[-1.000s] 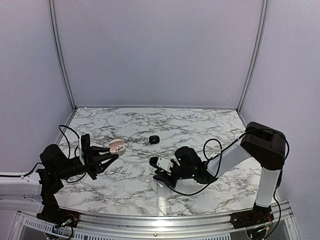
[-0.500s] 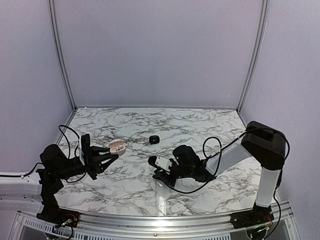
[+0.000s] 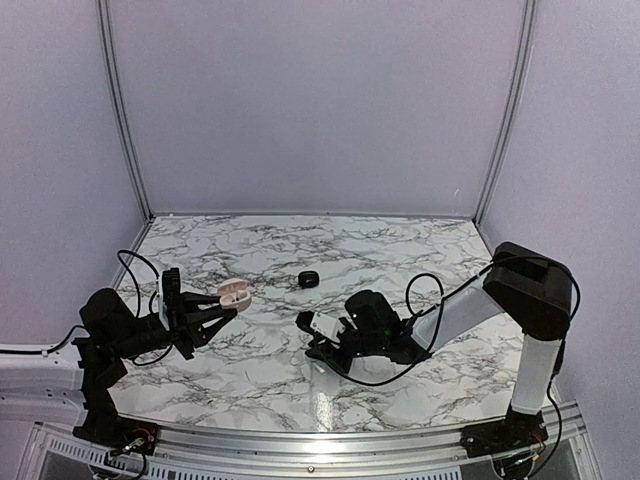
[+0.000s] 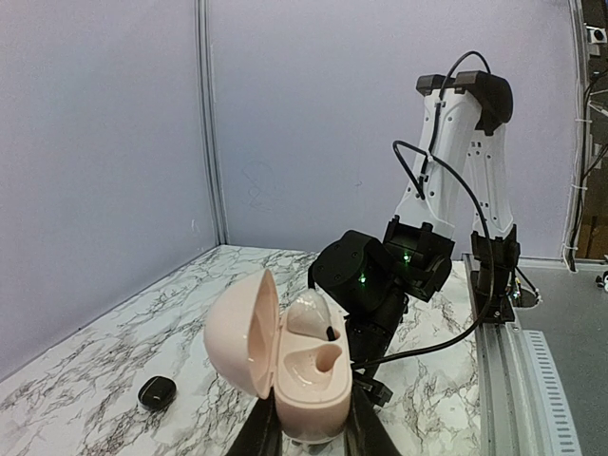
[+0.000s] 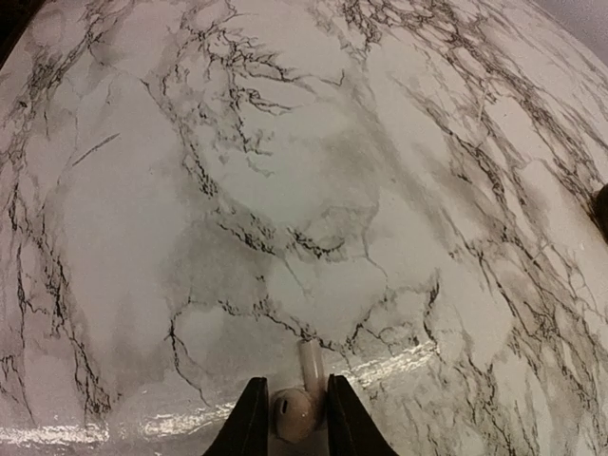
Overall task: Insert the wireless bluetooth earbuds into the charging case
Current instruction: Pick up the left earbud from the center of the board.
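My left gripper point(image 3: 224, 304) point(image 4: 312, 432) is shut on the base of the pale pink charging case point(image 3: 235, 294) point(image 4: 306, 375) and holds it above the table's left side, lid swung open. One pale earbud point(image 4: 312, 312) sits in the far well; the near well point(image 4: 328, 359) is empty. At the table's front centre my right gripper point(image 3: 314, 350) point(image 5: 294, 384) is low on the marble. Its fingers point(image 5: 249, 423) stand part open around a second pale earbud point(image 5: 293, 416), stem pointing away. In the top view this earbud is mostly hidden under the gripper.
A black rounded lump point(image 3: 308, 279) point(image 4: 158, 391) lies on the marble table point(image 3: 400, 260) between the arms, further back. The right arm point(image 4: 380, 285) fills the space just beyond the held case. Purple walls close in the table on three sides.
The right gripper's fingers have closed in on the earbud on the table, and its wrist shifted slightly left. The left arm and the case have not moved.
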Tool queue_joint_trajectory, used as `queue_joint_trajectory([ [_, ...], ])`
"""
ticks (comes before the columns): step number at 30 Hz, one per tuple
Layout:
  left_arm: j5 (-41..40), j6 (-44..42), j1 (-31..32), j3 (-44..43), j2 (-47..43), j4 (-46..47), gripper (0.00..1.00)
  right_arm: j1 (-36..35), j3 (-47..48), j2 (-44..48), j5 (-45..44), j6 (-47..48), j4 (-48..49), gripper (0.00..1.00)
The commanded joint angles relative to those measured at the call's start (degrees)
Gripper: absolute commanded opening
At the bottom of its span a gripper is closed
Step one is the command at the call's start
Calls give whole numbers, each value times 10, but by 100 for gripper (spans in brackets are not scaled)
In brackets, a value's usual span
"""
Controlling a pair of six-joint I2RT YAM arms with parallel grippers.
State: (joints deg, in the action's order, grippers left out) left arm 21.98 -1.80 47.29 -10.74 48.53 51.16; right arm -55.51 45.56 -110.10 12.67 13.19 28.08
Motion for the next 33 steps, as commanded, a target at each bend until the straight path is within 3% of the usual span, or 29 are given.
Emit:
queue_joint_trajectory([
  [1, -2, -8, 3, 2, -5, 16, 0, -4, -5, -4, -19, -11, -41, 22],
  [19, 0, -8, 2, -1, -2, 16, 0, 7, -14, 8, -25, -29, -43, 22],
  [33, -1, -7, 3, 0, 0, 16, 0, 7, -6, 26, -22, -27, -67, 13],
])
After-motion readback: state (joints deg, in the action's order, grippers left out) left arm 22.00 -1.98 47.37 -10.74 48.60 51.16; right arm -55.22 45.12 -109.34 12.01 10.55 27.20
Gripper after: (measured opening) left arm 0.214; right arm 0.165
